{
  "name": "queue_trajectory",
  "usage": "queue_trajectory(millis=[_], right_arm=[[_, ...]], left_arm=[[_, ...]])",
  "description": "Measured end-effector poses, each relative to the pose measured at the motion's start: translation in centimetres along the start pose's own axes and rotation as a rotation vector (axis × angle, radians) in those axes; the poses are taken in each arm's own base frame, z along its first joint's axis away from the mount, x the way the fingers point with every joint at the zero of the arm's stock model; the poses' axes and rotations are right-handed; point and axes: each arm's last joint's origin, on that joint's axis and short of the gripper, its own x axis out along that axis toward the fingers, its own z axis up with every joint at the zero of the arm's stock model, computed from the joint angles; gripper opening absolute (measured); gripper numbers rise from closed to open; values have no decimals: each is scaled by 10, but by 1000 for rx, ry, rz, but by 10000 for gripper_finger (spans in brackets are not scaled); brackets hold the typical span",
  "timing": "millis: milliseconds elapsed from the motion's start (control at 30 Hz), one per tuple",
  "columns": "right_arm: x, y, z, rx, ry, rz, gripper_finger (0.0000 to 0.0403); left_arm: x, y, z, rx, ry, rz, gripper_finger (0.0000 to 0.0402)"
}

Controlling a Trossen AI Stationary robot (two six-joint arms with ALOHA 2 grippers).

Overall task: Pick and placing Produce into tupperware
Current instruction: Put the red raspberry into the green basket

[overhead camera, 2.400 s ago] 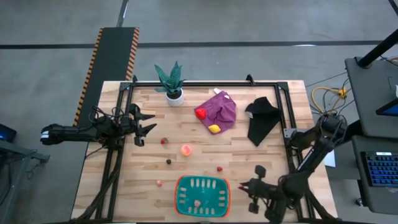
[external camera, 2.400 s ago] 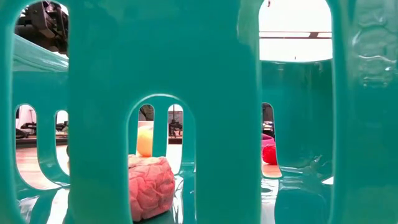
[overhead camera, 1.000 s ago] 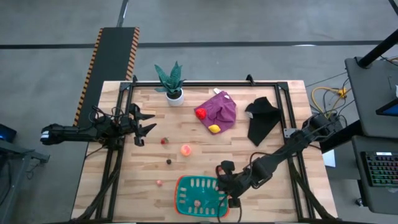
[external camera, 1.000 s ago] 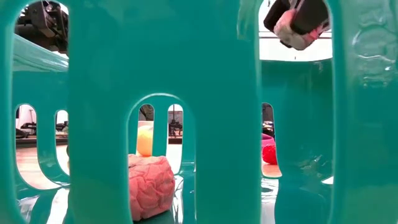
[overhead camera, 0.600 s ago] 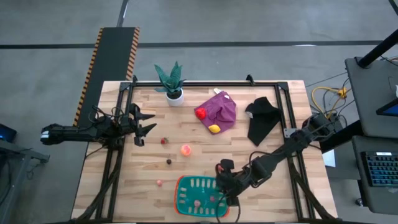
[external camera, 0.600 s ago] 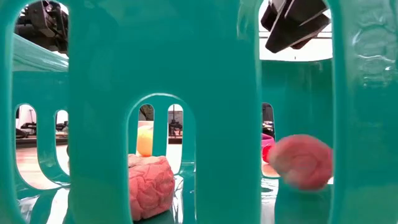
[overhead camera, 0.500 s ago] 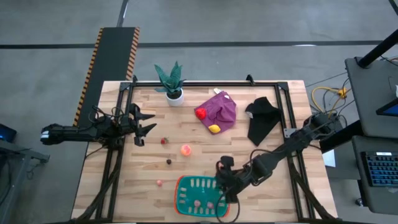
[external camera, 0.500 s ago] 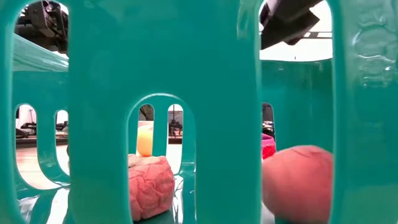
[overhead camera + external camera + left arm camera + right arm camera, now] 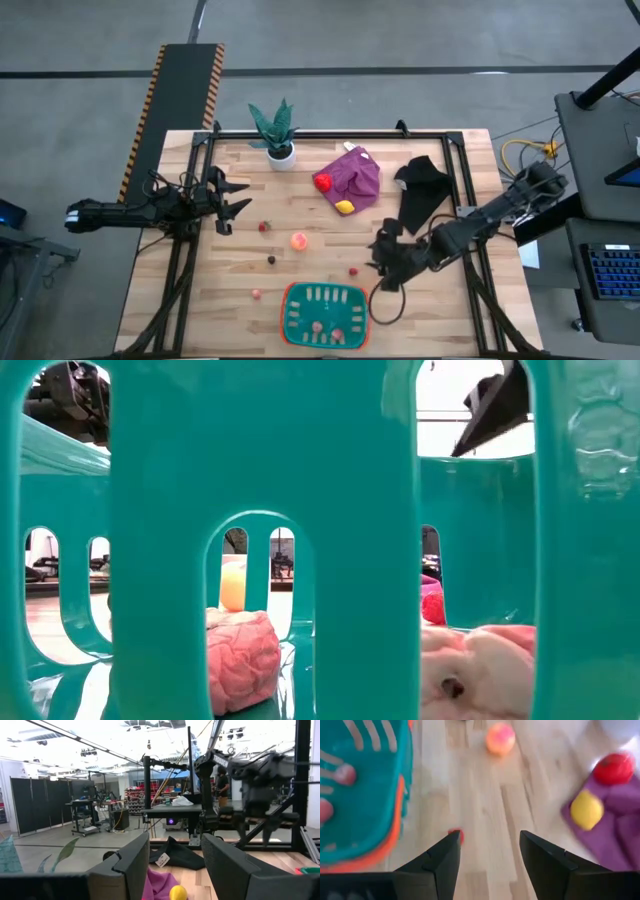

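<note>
Right pincer empty, fingers spread apart, hovering over bare tabletop just off the tupperware toward 1 o'clock. Right wrist view confirms: both dark fingers wide, nothing between them, small red piece on the wood right at the left fingertip, partly behind it. Same small red piece in the high view, just at 9 o'clock of the pincer.

Left pincer parked at the tabletop's 9 o'clock edge, fingers apart, holding nothing.

Tupperware at the 6 o'clock edge of the tabletop. Two pink pieces inside: one left of centre, one toward the right; low view through the slots shows both resting on the floor.

Remaining produce loose: peach-orange piece mid-tabletop, dark round piece at its 7 o'clock, small red one at its 10 o'clock, tiny pink one at 10 o'clock of the tupperware. Red piece and yellow piece sitting on the purple cloth toward 12 o'clock.

Step judged: between placements, reaching for the next pick. Likely target the small red piece beside the right pincer. Next move calls for: shift over it, lower, straddle it, close gently — piece small and round, liable to roll or squirt out — then carry toward 7 o'clock over the orange rim and release.
</note>
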Motion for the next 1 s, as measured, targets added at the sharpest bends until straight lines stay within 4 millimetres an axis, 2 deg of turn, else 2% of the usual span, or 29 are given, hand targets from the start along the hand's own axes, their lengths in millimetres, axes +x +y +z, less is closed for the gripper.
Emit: queue_trajectory(millis=[167,267,533,700,1000], right_arm=[[18,-13,-28,19,-50,62,212],[26,-18,-36,14,-134,116,236],[44,-39,-55,-86,-120,129,292],[54,-42,-63,-139,-219,176,291],[70,-40,-76,-159,-194,242,277]], left_arm=[[0,0,0,0,2,-1,169],[0,0,0,-1,-3,0,169],[0,0,4,-8,-41,4,169],[0,1,5,-11,-52,8,169],[0,2,5,-14,-50,59,169]])
